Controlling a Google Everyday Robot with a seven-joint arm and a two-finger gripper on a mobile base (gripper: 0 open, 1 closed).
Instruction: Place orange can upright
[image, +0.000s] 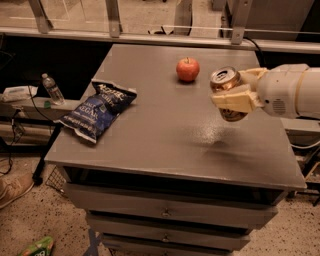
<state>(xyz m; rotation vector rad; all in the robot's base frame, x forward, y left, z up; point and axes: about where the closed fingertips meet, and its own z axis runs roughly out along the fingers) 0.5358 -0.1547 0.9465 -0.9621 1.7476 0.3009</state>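
I have the gripper over the right side of the grey surface, its cream fingers clamped across the middle of the orange can; the can hangs clear of the surface, above its own shadow, tilted with the silver top and pull tab leaning toward the camera; I judge the mid-body grip leaves the base free to meet the surface once the tilt is taken out; the apple sits near, farther back; the dark blue chip bag lies well apart at the left, its white lettering beyond my reading; the fingers hide any markings on the can.
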